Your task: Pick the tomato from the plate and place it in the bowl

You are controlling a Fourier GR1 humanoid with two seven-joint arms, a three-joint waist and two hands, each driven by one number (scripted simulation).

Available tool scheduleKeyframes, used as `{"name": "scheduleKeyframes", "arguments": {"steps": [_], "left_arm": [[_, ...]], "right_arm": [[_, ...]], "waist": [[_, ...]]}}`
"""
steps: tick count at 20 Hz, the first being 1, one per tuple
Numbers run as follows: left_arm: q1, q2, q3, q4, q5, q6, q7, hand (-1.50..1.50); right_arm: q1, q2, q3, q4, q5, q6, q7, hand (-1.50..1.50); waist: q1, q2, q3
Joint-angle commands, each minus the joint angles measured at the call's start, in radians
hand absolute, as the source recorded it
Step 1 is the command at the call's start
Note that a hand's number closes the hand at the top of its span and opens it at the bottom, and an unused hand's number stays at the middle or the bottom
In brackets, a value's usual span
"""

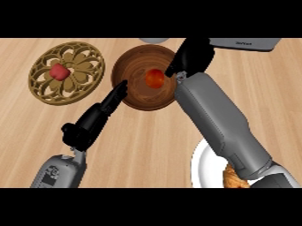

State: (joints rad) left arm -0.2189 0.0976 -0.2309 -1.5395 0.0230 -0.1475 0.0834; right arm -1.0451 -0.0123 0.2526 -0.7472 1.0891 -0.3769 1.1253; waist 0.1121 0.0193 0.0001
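The orange-red tomato (pixel 155 78) shows inside the brown wooden bowl (pixel 133 95) at the middle of the counter. My right hand (pixel 193 55) hangs over the bowl's right rim, its lower edge right beside the tomato; whether it touches the tomato is unclear. The right forearm (pixel 219 119) runs down to the lower right corner. My left hand (pixel 104 108) lies open, its straight fingers (pixel 119 90) pointing up-right and ending at the bowl's left rim.
An ornate golden plate (pixel 82 90) at the left carries a small red thing (pixel 60 71). A white plate (pixel 202 170) with a pastry (pixel 233 178) sits at the lower right, partly under my right arm. A grey object (pixel 245 43) and a pale round thing (pixel 153 40) sit at the far edge.
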Motion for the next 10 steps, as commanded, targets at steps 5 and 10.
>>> {"name": "scheduleKeyframes", "arguments": {"steps": [5,10], "left_arm": [[0.039,0.005,0.013,-0.006,-0.006,0.016,0.000,0.00],[0.074,0.016,0.030,-0.009,-0.012,0.031,-0.014,0.00]], "right_arm": [[-0.019,0.012,-0.041,-0.043,0.137,-0.358,0.234,-1.50],[0.079,0.012,-0.079,-0.125,0.172,-0.461,0.252,-1.50]], "waist": [[-0.059,-0.020,-0.001],[-0.089,-0.030,0.000]]}}
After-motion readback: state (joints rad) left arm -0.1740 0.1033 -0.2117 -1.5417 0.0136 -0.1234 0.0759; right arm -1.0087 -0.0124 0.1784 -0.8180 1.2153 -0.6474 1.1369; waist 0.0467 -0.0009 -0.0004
